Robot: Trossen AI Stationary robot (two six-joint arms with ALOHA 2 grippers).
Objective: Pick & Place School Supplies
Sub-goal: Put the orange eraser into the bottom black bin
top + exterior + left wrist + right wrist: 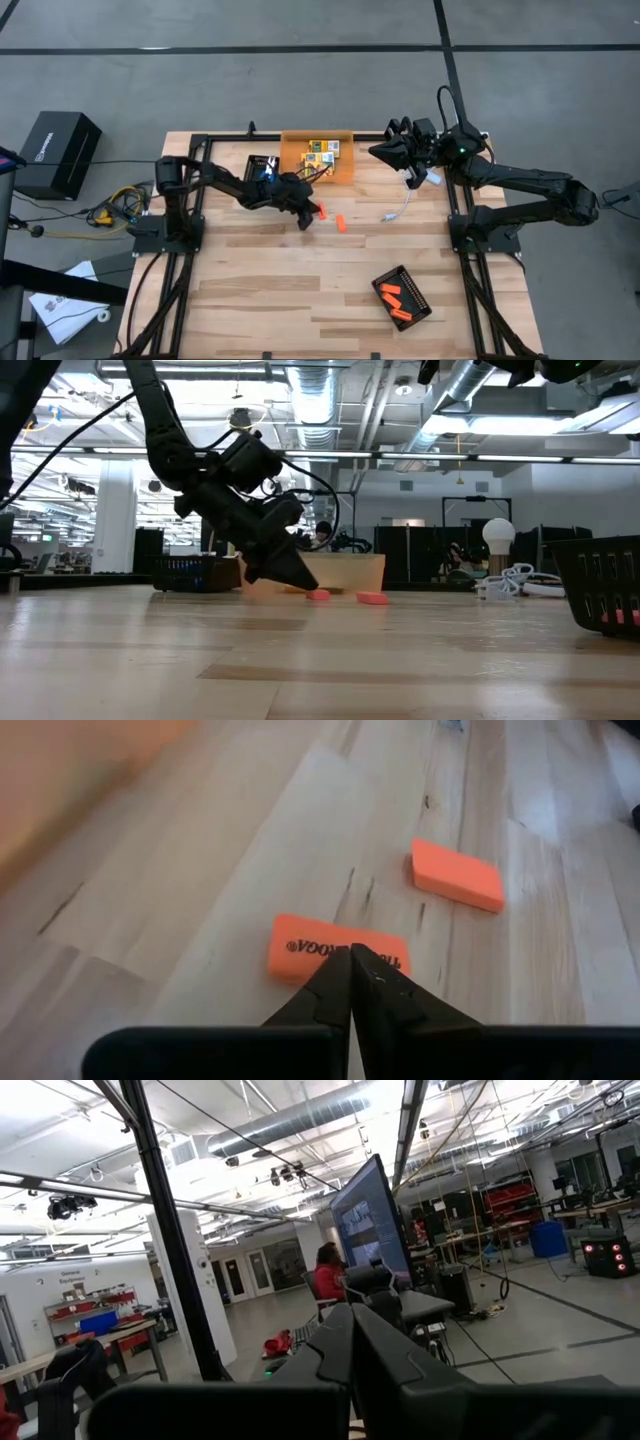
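Two short orange sticks lie flat on the wooden table: one [300, 948] [321, 210] right under my left gripper, the other [457, 875] [340, 223] a little farther toward the table's right. My left gripper [350, 952] [308, 218] [303, 584] is shut and slants down, with its tips at the nearer stick. Yellow-and-green crayon boxes [322, 152] sit in an orange bin at the far edge. My right gripper [378, 150] [350, 1315] is shut and held high over the far right of the table, touching nothing. My left gripper comes slanting down from the table's left with its fingers shut. Its tips stand at the long edge of the nearer orange stick [330, 952], which lies flat on the table. I cannot tell whether the tips touch it.
The orange bin [345, 172] stands at the far edge, with a black tray [258, 165] beside it behind the left arm. A white cable [400, 208] lies near the right arm's base. Another black tray [420, 300] near the front right holds orange sticks. Bare wood lies between.
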